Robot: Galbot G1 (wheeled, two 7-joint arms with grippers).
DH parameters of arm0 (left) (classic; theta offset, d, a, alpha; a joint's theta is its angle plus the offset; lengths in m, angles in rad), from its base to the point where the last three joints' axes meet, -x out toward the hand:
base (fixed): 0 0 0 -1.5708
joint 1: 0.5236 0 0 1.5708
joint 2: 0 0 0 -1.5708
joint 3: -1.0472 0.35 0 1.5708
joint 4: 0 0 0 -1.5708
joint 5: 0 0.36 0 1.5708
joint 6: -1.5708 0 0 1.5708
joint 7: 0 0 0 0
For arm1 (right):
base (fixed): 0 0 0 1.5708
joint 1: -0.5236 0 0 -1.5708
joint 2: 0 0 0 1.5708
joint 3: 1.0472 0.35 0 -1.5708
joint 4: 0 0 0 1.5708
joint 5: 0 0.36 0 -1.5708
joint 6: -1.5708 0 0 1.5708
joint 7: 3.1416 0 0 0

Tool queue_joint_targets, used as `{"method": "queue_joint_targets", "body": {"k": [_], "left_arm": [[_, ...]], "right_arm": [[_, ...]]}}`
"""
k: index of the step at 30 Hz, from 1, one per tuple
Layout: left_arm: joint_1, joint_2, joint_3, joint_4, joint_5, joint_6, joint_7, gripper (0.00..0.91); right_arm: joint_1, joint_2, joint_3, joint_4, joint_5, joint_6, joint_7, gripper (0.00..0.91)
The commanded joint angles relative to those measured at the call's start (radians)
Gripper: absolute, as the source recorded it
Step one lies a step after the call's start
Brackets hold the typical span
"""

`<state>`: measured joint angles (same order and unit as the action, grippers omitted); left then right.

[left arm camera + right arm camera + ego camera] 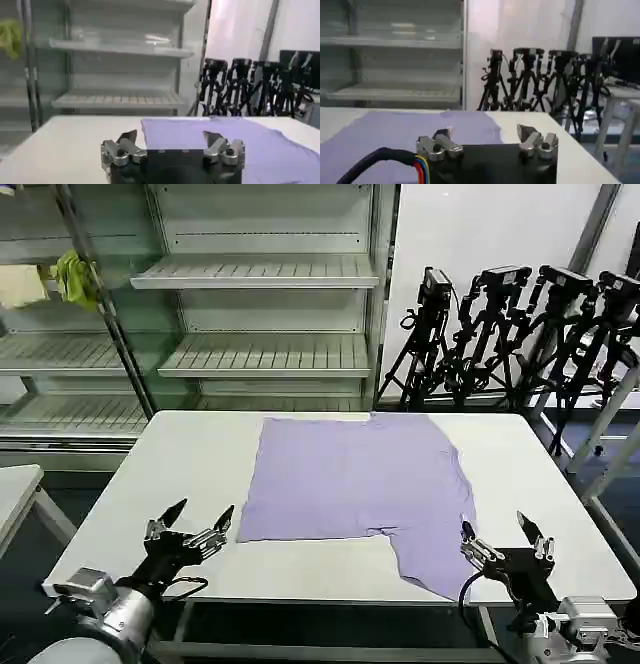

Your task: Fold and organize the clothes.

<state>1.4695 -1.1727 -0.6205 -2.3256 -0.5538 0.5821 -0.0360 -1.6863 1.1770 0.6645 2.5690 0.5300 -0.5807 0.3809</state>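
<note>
The clothes are one lavender T-shirt [355,479] lying flat on the white table [180,474], with one sleeve reaching toward the front right edge. My left gripper [203,514] hovers open near the table's front left, just left of the shirt's near corner. My right gripper [497,529] stands open at the front right, beside the sleeve's tip. In the left wrist view the open left gripper [171,137] faces the shirt [240,140]. The right wrist view has the open right gripper [485,133] with the shirt [395,135] beyond its fingers.
A metal shelf rack [265,284] stands behind the table, with a yellow-green cloth [75,279] and a cream cloth [20,284] at its left. Black tripods [520,334] crowd the back right. Another table's corner [15,484] sits at left.
</note>
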Motion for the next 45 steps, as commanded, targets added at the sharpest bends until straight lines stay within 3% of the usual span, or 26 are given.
{"method": "queue_joint_targets", "body": {"k": [1, 15, 45], "left_arm": [[-0.064, 0.01, 0.087, 0.162, -0.012, 0.0, -0.002, 0.907], [-0.103, 0.014, 0.158, 0.248, 0.029, 0.0, -0.002, 0.907], [-0.118, -0.002, 0.193, 0.27, 0.101, -0.001, 0.003, 0.907]], "right_arm": [[-0.038, 0.004, 0.001, -0.072, 0.068, 0.0, 0.039, 0.907], [-0.083, 0.022, -0.003, -0.126, 0.092, 0.0, 0.065, 0.907], [-0.037, 0.048, -0.074, -0.176, 0.082, 0.001, 0.062, 0.907]]}}
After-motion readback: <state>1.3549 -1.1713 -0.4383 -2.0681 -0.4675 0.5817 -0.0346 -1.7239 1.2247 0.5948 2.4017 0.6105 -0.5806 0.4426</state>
